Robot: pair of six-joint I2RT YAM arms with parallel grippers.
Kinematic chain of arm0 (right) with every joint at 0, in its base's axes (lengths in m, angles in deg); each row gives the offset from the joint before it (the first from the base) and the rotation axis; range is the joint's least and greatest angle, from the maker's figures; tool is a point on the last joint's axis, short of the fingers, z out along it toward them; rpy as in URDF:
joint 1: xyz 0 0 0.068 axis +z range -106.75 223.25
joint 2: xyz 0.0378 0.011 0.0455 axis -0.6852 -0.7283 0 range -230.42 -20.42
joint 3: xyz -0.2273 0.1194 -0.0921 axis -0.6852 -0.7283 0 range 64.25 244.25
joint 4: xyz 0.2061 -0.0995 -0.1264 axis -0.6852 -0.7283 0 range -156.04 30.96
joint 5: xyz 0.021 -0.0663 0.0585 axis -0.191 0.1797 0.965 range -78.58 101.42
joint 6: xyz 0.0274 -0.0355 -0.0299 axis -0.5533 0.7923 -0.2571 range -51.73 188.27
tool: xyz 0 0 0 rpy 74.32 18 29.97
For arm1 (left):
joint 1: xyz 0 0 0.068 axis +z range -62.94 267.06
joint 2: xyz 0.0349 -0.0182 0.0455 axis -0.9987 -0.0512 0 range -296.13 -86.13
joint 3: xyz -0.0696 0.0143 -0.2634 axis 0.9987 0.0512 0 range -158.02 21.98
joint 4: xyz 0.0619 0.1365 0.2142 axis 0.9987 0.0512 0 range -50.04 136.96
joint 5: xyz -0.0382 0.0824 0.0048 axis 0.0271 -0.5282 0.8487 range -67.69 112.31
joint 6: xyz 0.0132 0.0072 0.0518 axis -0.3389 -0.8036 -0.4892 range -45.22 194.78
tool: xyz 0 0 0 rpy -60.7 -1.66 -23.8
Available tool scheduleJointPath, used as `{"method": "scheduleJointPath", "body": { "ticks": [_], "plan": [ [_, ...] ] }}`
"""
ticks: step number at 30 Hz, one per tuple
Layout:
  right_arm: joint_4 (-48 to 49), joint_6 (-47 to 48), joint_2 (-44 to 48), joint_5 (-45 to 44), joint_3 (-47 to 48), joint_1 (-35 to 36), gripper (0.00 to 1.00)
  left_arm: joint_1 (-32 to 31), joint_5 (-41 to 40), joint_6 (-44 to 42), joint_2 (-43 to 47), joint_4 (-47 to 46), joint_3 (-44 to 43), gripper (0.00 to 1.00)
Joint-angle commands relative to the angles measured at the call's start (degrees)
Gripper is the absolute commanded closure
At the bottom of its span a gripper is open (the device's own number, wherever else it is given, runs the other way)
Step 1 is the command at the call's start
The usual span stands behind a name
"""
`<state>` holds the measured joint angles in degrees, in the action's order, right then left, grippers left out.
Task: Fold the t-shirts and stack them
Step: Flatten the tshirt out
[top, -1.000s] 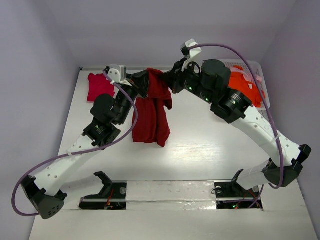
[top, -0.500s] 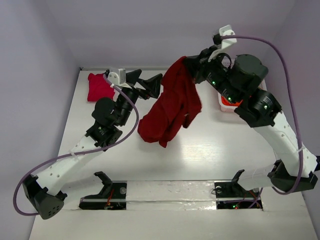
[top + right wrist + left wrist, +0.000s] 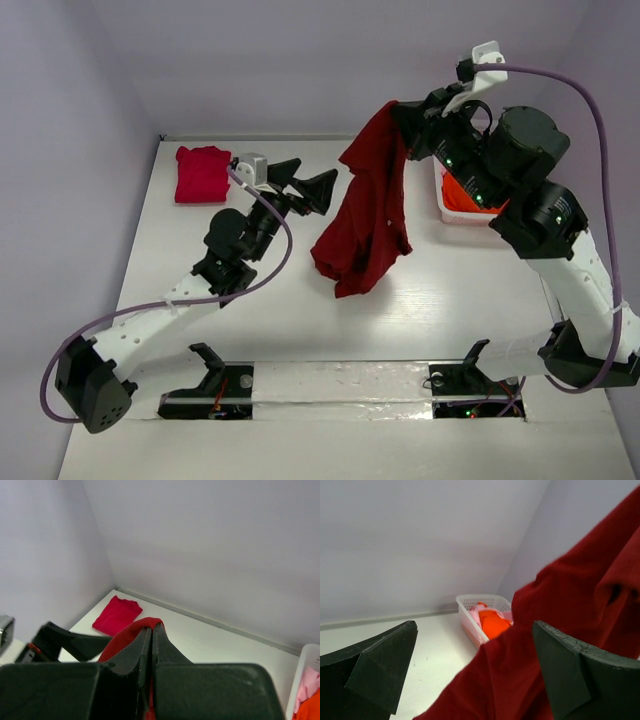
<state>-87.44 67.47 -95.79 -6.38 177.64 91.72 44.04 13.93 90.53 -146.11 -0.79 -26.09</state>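
Since a second ago your right arm has swung up and toward the far right corner, carrying the dark red t-shirt (image 3: 368,215) away from the middle of the table (image 3: 450,320). The shirt was then strung between both claws. It now hangs from the right gripper (image 3: 152,635) alone, a long crumpled drape from its pinched top edge down toward the tabletop. From above I cannot quite tell whether the lowest fold rests on the surface or hangs just clear of it.

The right jaws are clamped hard together on a ridge of that red cloth, as the right wrist view shows. The left gripper (image 3: 305,180) has let go and stayed about where it was. Its fingers stand spread wide with nothing between them, just beside the hanging shirt, which fills the right of the left wrist view.

For the task, this looks like a re-grip rather than a fold. With one hold the shirt is bunched, not spread, so you will likely need the left claw to take a fresh corner or hem before laying it flat.

The white basket (image 3: 440,205) sits at the far right, partly behind the right arm. The crimson-pink t-shirt (image 3: 202,172) lies folded in the far left corner, well apart from the action, and I judge it to be the start of the stack. The orange t-shirt (image 3: 492,622) and the pale pink t-shirt (image 3: 476,609) are inside the basket, not yet folded.
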Motion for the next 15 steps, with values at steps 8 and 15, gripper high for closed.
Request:
{"method": "scheduleJointPath", "body": {
  "ticks": [8,15],
  "plan": [
    [0.7,3.8,0.0,-4.2,11.9,0.5,1.0,0.1,10.8,6.2,-6.7,-23.9,6.8,0.01],
    [-0.9,4.4,1.9,-5.2,14.8,0.5,1.0,0.1,16.6,7.7,-11.7,-37.5,10.4,0.01]
  ]
}}
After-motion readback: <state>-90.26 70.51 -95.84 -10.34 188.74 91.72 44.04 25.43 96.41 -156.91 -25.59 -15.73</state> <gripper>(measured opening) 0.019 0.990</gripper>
